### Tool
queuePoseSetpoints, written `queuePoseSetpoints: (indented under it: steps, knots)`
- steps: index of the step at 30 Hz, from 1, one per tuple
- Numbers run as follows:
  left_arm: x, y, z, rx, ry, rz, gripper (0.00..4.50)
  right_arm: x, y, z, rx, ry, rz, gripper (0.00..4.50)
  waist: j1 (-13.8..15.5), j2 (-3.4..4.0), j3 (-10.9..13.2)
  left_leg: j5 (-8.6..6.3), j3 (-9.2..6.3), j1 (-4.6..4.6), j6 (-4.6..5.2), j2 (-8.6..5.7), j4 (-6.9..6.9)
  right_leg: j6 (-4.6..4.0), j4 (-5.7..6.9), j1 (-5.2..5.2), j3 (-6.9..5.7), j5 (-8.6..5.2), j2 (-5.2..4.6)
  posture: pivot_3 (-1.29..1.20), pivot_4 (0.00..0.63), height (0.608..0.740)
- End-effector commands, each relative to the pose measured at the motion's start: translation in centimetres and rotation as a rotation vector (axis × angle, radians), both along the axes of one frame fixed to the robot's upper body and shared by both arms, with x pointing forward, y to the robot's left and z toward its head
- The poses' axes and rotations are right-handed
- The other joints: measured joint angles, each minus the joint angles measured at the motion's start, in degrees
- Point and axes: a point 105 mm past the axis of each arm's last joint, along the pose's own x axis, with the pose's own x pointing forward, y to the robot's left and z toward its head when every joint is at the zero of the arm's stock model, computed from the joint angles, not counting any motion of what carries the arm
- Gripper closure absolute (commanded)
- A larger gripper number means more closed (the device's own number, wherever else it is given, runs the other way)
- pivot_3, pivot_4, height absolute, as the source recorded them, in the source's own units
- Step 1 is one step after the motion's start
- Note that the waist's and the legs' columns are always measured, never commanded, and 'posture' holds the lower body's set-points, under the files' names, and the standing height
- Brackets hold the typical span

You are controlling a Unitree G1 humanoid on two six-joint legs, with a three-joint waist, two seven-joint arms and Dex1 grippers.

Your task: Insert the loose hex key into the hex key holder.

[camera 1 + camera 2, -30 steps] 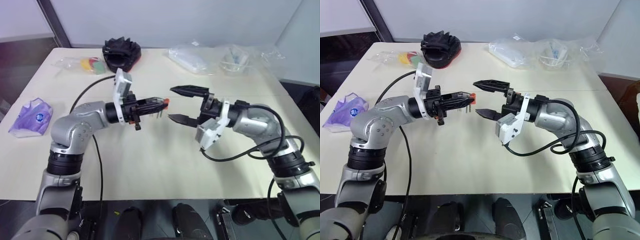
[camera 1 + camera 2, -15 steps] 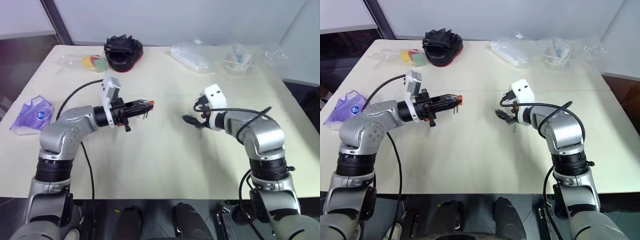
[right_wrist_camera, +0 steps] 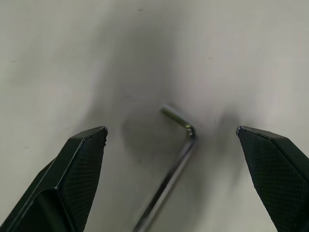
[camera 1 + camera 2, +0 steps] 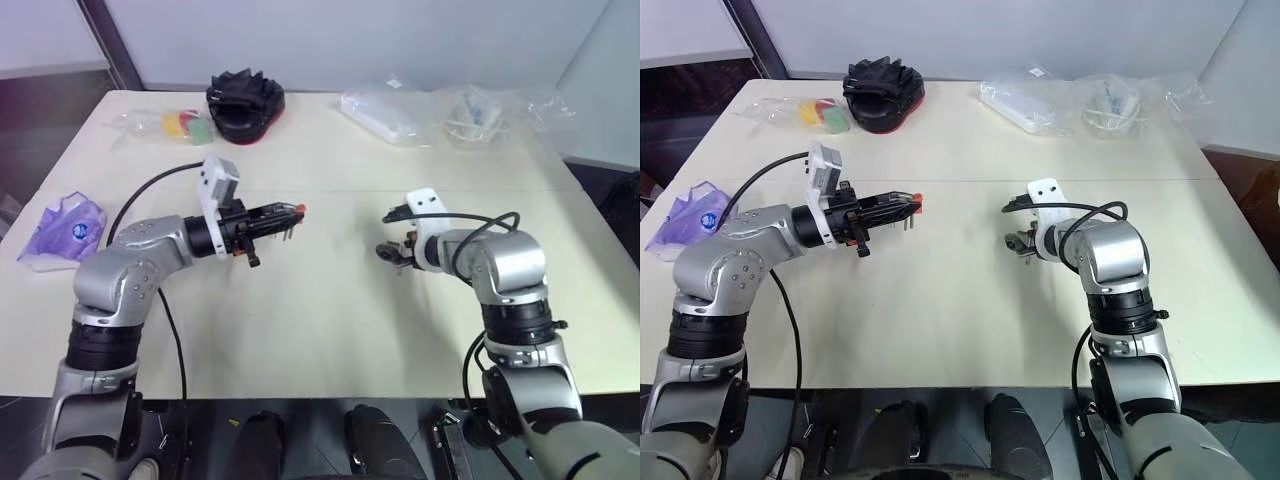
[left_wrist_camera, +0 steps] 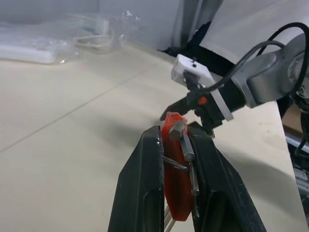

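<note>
My left gripper [image 4: 285,213] is shut on the orange-red hex key holder [image 4: 299,209] and holds it level above the table, left of centre. In the left wrist view the holder [image 5: 174,193] is clamped between both black fingers, its short dark keys along one side. My right gripper [image 4: 390,232] points down at the table right of centre, open wide. In the right wrist view the loose hex key [image 3: 176,159], a thin L-shaped rod, lies flat on the table between the spread fingers [image 3: 77,169], touching neither.
At the table's far edge sit a black object [image 4: 245,98], a clear bag of coloured pieces [image 4: 185,127] and crumpled clear plastic bags [image 4: 390,105]. A purple pouch [image 4: 62,230] lies at the left edge. Bare tabletop [image 4: 330,300] spreads between the arms.
My right arm swung away from facing the left gripper and turned its open gripper down over the table. My left gripper drew back slightly to the left, still holding the holder.
</note>
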Motion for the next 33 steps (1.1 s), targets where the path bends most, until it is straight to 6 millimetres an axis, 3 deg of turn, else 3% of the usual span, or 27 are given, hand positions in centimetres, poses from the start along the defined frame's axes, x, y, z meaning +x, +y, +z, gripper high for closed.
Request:
queuePoseSetpoints:
  steps: [1,3,6,13,17,20,23,25,28,30,33]
  knots:
    - [-0.5,0.1,1.6,-0.015,-0.065,-0.007,4.38,0.5,-0.2,0.9,-0.011,-0.034,-0.013,0.04,0.0,0.00,0.0,0.00,0.00,0.00,0.00,0.00,0.00,0.00,0.00,0.00,0.00,0.00,0.00,0.00,0.150,0.740]
    - [-0.5,0.1,1.6,-0.015,-0.067,-0.003,4.38,0.6,-0.5,0.4,-0.021,-0.020,-0.025,0.04,0.0,0.00,0.0,0.00,0.00,0.00,0.00,0.00,0.00,0.00,0.00,0.00,0.00,0.00,0.01,0.00,0.150,0.740]
    - [-0.5,0.2,1.7,-0.011,-0.069,0.001,4.38,0.4,-0.5,0.1,-0.014,-0.004,-0.017,0.88,0.0,0.00,0.0,0.00,0.00,0.00,0.00,0.00,0.00,0.00,0.00,0.00,0.00,0.00,0.01,0.00,0.150,0.740]
    - [-0.4,0.2,1.7,-0.009,-0.072,0.005,4.38,0.1,0.0,0.0,-0.006,0.016,-0.002,4.44,-0.1,0.00,0.0,0.00,-0.01,0.01,0.00,0.01,0.00,0.00,0.00,0.01,0.00,0.00,0.02,0.00,0.150,0.740]
    - [-0.3,0.2,1.7,-0.011,-0.072,0.005,4.38,0.4,0.4,0.8,-0.006,-0.045,0.029,4.44,0.0,0.00,0.0,0.00,-0.01,0.02,0.00,0.01,0.00,0.00,0.00,0.02,0.00,0.00,0.02,0.00,0.150,0.740]
    - [-0.2,0.0,1.6,-0.015,-0.067,0.002,4.38,1.0,1.1,2.7,0.001,-0.199,0.068,4.44,-0.1,0.00,0.0,0.00,0.00,0.01,0.00,0.00,0.00,0.00,0.00,0.01,0.00,0.00,0.03,0.00,0.150,0.740]
    - [-0.1,-0.3,1.5,-0.023,-0.059,0.000,4.38,1.5,2.8,7.3,0.065,-0.518,0.156,4.44,-0.1,0.00,0.0,0.00,0.00,0.01,0.00,0.01,-0.02,0.00,0.00,-0.01,0.00,0.00,0.04,0.00,0.150,0.740]
    - [0.1,-0.7,1.4,-0.040,-0.049,-0.004,4.38,1.2,4.0,12.1,0.193,-0.786,0.175,4.44,-0.2,0.01,0.0,0.00,0.02,0.00,0.00,0.01,-0.02,0.01,-0.01,-0.01,0.01,0.00,0.04,0.00,0.150,0.740]
    - [0.4,-1.3,1.5,-0.057,-0.042,-0.011,4.38,-1.3,5.9,17.6,0.434,-1.101,0.267,4.44,-0.1,0.01,0.0,0.00,-0.01,-0.01,0.00,0.04,-0.02,0.02,0.01,-0.01,0.00,0.01,0.08,0.00,0.150,0.740]
    - [0.7,-1.6,1.7,-0.067,-0.039,-0.015,4.38,-2.6,6.7,19.2,0.570,-1.199,0.294,4.44,-0.1,0.01,0.0,0.00,-0.03,0.00,0.00,0.07,-0.02,0.02,0.02,-0.01,-0.02,0.01,0.08,0.00,0.150,0.740]
    - [1.1,-1.9,2.0,-0.076,-0.039,-0.019,4.38,-3.5,8.0,19.7,0.684,-1.247,0.335,4.44,0.0,0.01,0.0,0.00,-0.05,0.02,-0.01,0.13,-0.01,0.04,0.05,0.01,-0.04,0.02,0.02,0.00,0.150,0.740]
